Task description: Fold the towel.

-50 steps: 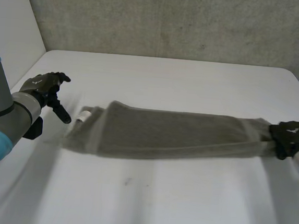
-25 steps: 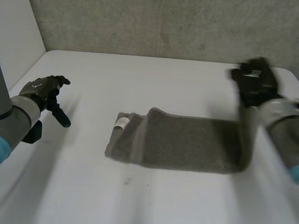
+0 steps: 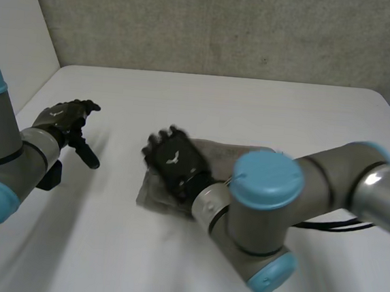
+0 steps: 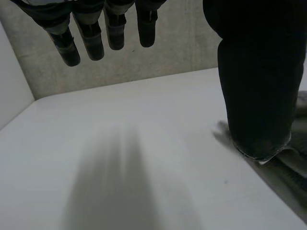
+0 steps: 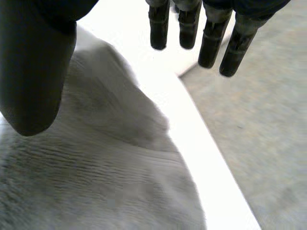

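Roughly at the middle of a white bench [image 3: 219, 100] lies a grey towel [image 3: 228, 152], gathered into a short, thick, roughly oblong bundle rather than spread out flat. Judging by that compact shape, at least one fold looks done. What seems left is smoothing the layers and perhaps one more fold, though the right arm covers much of the towel, so how neatly the edges meet cannot be told. The right robot hand [image 3: 175, 161] is over the towel's end nearest the left arm, back of the hand up. In its wrist view the fingers [image 5: 211, 33] are straight and spread away from the thumb, with the towel [image 5: 96, 182] under the palm and nothing clasped. The left robot hand [image 3: 64, 115] hangs above bare bench well apart from the towel, beyond that same end. Its fingers [image 4: 86, 38] are relaxed and nearly straight, the thumb held apart, and it holds nothing; an edge of the towel [image 4: 292, 167] lies beside that thumb. The towel is soft looped terry cloth with fine ribbed rows across its nap, and it rises in a rounded hump with a drooping edge. The bench is smooth, matt and hard. Behind the towel stands a rough grey concrete wall [image 3: 226, 26].
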You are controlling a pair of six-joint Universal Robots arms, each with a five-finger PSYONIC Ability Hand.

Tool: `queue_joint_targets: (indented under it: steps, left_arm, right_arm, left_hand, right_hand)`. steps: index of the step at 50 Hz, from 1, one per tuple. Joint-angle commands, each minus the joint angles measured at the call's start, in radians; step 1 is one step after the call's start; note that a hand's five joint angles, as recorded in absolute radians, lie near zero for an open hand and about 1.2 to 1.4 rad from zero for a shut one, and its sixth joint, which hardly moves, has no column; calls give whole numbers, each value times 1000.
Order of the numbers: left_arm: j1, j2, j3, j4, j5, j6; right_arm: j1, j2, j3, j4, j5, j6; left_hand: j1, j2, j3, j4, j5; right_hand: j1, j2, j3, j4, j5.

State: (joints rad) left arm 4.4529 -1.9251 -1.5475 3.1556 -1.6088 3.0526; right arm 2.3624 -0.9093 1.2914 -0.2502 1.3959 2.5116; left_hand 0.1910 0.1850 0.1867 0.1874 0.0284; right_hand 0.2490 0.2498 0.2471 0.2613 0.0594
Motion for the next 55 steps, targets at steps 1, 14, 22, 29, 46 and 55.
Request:
queue_joint_targets:
  steps: [1,14,22,29,46,55]
  left_arm:
    - [-46,0,21,4,0,0]
    - [-144,-18,67,21,-2,-2]
    - [-175,-23,83,32,-3,-5]
    - [-178,-11,76,30,-5,-6]
    - [-161,43,92,32,-10,-8]
    - [-136,48,92,30,-14,-34]
  right_arm:
    - [-161,-222,185,5,45,200]
    - [-377,-270,471,-15,29,323]
    - [-428,-177,534,-98,32,221]
    - [-469,-190,516,-104,35,153]
    - [-92,-93,65,-66,-40,93]
    - [9,115,-80,112,-123,-66]
  left_hand:
    - [11,17,15,14,-1]
    - [20,26,24,23,8]
    - [25,31,30,29,13]
    - [23,29,27,26,11]
    - [23,29,27,26,11]
    - [17,23,21,20,5]
  right_hand:
    - [-74,-75,-73,-87,-59]
    - [-74,-75,-73,-87,-59]
    - [562,561,564,550,577]
    - [1147,1146,1149,1135,1162]
    - [1147,1147,1149,1135,1162]
    - [1147,1147,1149,1135,1162]
